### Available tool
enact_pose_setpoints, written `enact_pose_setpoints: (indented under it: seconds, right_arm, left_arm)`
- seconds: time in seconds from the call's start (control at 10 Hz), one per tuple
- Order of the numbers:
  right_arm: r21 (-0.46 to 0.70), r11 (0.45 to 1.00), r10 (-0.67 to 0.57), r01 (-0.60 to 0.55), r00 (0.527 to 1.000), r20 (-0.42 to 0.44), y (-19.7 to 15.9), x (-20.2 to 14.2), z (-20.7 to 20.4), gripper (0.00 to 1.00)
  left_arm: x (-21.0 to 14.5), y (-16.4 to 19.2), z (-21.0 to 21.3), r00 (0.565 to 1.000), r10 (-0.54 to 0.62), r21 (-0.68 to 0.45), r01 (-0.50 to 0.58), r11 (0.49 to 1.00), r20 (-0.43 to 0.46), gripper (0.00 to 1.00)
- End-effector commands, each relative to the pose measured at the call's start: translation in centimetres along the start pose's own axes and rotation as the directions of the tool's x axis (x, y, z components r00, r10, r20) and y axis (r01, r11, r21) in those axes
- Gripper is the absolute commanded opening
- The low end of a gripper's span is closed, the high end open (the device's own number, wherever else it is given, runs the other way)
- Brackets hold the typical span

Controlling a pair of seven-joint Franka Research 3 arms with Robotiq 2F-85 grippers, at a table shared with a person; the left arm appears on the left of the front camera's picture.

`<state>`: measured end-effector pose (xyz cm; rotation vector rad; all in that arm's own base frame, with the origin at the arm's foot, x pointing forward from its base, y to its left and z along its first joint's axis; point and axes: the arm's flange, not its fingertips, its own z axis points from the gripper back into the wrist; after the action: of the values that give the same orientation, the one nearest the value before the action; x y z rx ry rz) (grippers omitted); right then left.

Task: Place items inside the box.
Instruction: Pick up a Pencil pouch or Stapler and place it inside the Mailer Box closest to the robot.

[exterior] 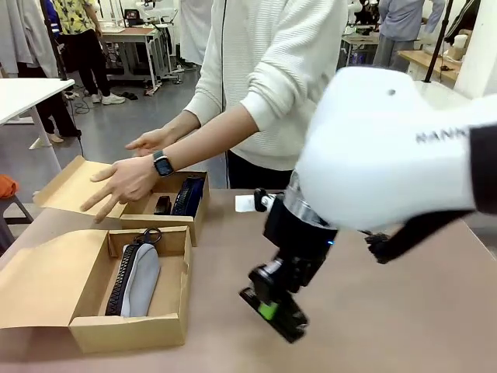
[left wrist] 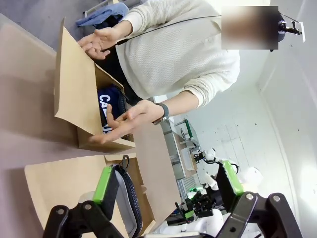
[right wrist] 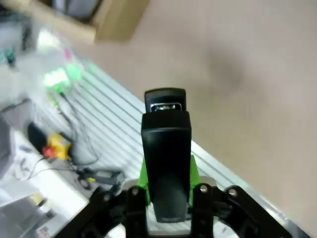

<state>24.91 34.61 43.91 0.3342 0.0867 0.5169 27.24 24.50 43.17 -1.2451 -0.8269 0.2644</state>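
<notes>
Stapler: black stapler [right wrist: 166,129] lies lengthwise between the green pads, its head jutting past the fingertips, low over the table [exterior: 388,311] and to the right of the near box [exterior: 128,330].
Right gripper [right wrist: 167,174]: fingers clamped on the stapler's sides.
Left gripper [left wrist: 166,181]: fingers spread apart, nothing between them.
Near box: lid open; grey pencil case [exterior: 140,280] lies inside.
Far box [exterior: 159,224]: lid open; navy pouch [exterior: 189,196] lies inside, with a small black item beside it, kind not discernible.
Person's hand [exterior: 124,183]: spread over the far box's left edge.
</notes>
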Motion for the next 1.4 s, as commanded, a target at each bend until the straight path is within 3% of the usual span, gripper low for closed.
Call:
enact_pose_setpoints:
  seconds: [0.0,0.2,0.3,0.4,0.5,0.7,0.8,0.9,1.0,1.3]
  right_arm:
    - [0.124,0.938,-0.332,0.323,0.941,0.067,1.2,0.8,0.3,0.32]
    - [0.236,0.881,-0.436,0.410,0.898,0.066,1.0,0.8,0.7,0.32]
    - [0.239,0.889,-0.417,0.390,0.906,0.072,-0.5,-0.5,1.3,0.32]
    - [0.284,0.873,-0.434,0.397,0.897,0.082,-3.0,-2.6,2.2,0.32]
    - [0.258,0.864,-0.471,0.433,0.876,0.105,-5.6,-5.5,2.8,0.32]
    - [0.256,0.822,-0.554,0.508,0.817,0.159,-9.2,-10.0,3.0,0.32]
    - [0.247,0.766,-0.636,0.593,0.754,0.164,-10.4,-11.5,2.7,0.32]
    - [0.260,0.739,-0.670,0.622,0.722,0.174,-11.3,-12.2,2.3,0.32]
    - [0.249,0.731,-0.678,0.635,0.716,0.164,-11.8,-12.0,1.9,0.32]
    - [0.202,0.766,-0.639,0.610,0.756,0.140,-11.6,-10.6,1.6,0.32]
  left_arm:
    - [0.0,-0.1,-0.1,1.000,-0.017,-0.021,0.018,1.000,0.018,1.00]
    - [0.0,-0.1,-0.1,1.000,-0.017,-0.021,0.018,1.000,0.018,1.00]
    - [0.0,-0.1,-0.1,1.000,-0.017,-0.021,0.018,1.000,0.018,1.00]
    - [0.0,-0.1,-0.1,1.000,-0.017,-0.021,0.018,1.000,0.018,1.00]
    - [0.0,-0.1,-0.1,1.000,-0.017,-0.021,0.018,1.000,0.018,1.00]
    - [0.0,-0.1,-0.1,1.000,-0.017,-0.021,0.018,1.000,0.018,1.00]
    - [0.0,-0.1,-0.1,1.000,-0.017,-0.021,0.018,1.000,0.018,1.00]
    - [0.0,-0.1,-0.1,1.000,-0.017,-0.021,0.018,1.000,0.018,1.00]
    - [0.0,-0.1,-0.1,1.000,-0.017,-0.021,0.018,1.000,0.018,1.00]
    - [0.0,-0.1,-0.1,1.000,-0.017,-0.021,0.018,1.000,0.018,1.00]
